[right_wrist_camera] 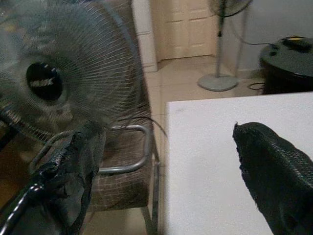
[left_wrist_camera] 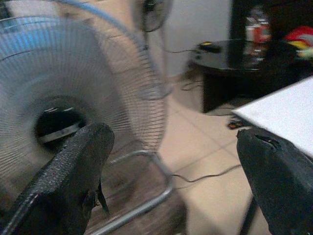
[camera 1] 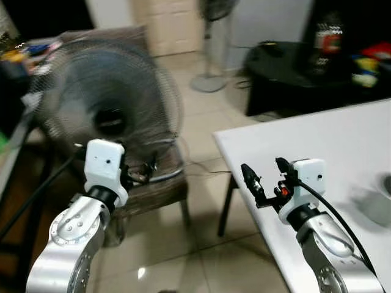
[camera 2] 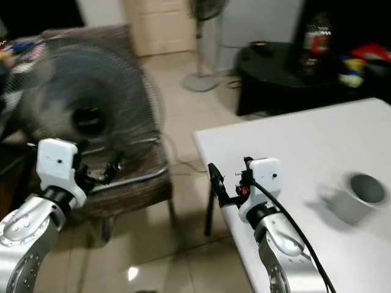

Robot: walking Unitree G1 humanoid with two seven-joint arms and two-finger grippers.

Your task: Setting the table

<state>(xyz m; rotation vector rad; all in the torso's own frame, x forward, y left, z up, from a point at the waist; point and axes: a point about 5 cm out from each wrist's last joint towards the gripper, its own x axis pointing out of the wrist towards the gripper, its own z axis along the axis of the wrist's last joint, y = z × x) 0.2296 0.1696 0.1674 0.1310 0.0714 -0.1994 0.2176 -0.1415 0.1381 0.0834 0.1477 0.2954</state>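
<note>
Both grippers, left gripper point(left_wrist_camera: 171, 171) and right gripper point(right_wrist_camera: 166, 166), released, empty; approaching table point(camera 2: 293, 146); next reach right for cup point(camera 2: 357, 195).

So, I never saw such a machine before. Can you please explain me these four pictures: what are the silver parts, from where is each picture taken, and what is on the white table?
The silver parts are a humanoid robot's two arms. The two wide pictures come from cameras on its head, looking forward and down. The other two come from a camera on each wrist, looking along that arm's black fingers.

The left gripper is raised in front of a fan that stands on a chair. The right gripper hangs over the edge of the white table. Both are open and hold nothing. On the table stands a grey mug.
</note>
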